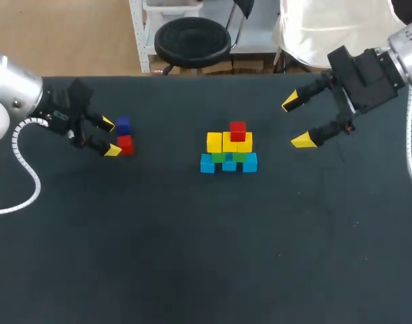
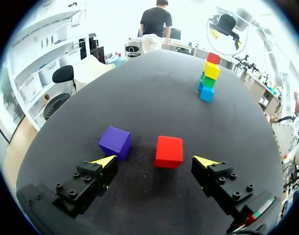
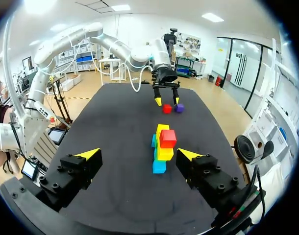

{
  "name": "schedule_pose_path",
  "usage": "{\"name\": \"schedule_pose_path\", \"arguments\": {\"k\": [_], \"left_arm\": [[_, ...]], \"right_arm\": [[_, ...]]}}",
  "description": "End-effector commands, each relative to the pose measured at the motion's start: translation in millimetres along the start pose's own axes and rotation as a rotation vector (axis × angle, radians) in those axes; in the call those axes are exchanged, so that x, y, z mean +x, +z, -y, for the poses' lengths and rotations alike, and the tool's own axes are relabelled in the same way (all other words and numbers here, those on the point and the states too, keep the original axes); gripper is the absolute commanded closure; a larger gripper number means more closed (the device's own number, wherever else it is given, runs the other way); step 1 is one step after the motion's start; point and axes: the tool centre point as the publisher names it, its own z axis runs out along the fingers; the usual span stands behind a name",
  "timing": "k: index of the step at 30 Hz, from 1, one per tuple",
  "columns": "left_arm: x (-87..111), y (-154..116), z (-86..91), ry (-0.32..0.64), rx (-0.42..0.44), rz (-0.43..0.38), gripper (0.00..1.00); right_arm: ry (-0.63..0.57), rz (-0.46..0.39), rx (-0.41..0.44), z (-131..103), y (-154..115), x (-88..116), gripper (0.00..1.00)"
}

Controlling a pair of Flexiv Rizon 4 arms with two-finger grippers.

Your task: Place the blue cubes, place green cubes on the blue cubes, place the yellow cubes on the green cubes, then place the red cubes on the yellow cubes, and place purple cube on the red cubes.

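The left wrist view shows the red cube [image 2: 168,152] clear of the released left gripper [image 2: 156,161]; right gripper [image 3: 138,153] likewise released, over the black table [image 2: 154,93].

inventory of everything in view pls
table: one, black.
blue cubes: three visible, blue, bottom row at table centre.
green cubes: two visible, green, on the blue cubes.
yellow cubes: at least two, yellow, on the green cubes.
top red cube: one, red, on the yellow cubes.
loose red cube: one, red, table's left side.
purple cube: one, purple, beside the loose red cube, apart.
left end effector: one, open, loose red cube just ahead.
right end effector: one, open, right of the stacked cubes.
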Motion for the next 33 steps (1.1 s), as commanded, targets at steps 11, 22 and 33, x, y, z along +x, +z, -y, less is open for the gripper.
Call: {"name": "schedule_pose_path", "arguments": {"k": [11, 22, 33], "left_arm": [[-2.0, 5, -7.9, -0.002, -0.003, 0.009, 0.0], [11.2, -13, 18.4, -0.03, -0.018, 0.049, 0.0], [-6.1, 2, 26.4, 0.039, 0.011, 0.046, 0.0]], "right_arm": [[0.0, 0.0, 0.002, -1, 0, 0, 0.0], [0.0, 0.0, 0.002, -1, 0, 0, 0.0], [0.0, 0.0, 0.002, -1, 0, 0, 0.0]]}}
